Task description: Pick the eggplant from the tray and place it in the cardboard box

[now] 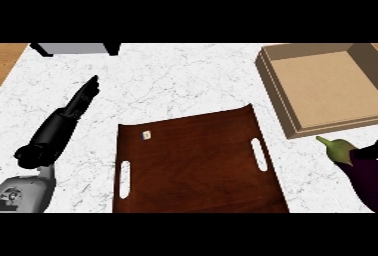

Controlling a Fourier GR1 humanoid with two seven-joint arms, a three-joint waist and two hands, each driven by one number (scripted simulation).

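Observation:
The eggplant [363, 180], dark purple with a green stem, hangs at the right edge of the head view. It is off the tray and below the cardboard box's near corner, stem pointing up-left. Black fingers [368, 150] of my right hand curl over its upper part; the rest of that hand is cut off by the edge. The dark brown wooden tray [199, 165], with two handle slots, lies in the middle with nothing on it except a small white tag [146, 134]. The open cardboard box [277, 95] stands at the back right. My left hand [55, 132] rests open at the left, fingers straight.
A grey object with black legs [74, 48] stands at the counter's back left. White marble counter [184, 80] stretches between the tray and the back edge. A strip of wooden floor [9, 57] shows at the far left.

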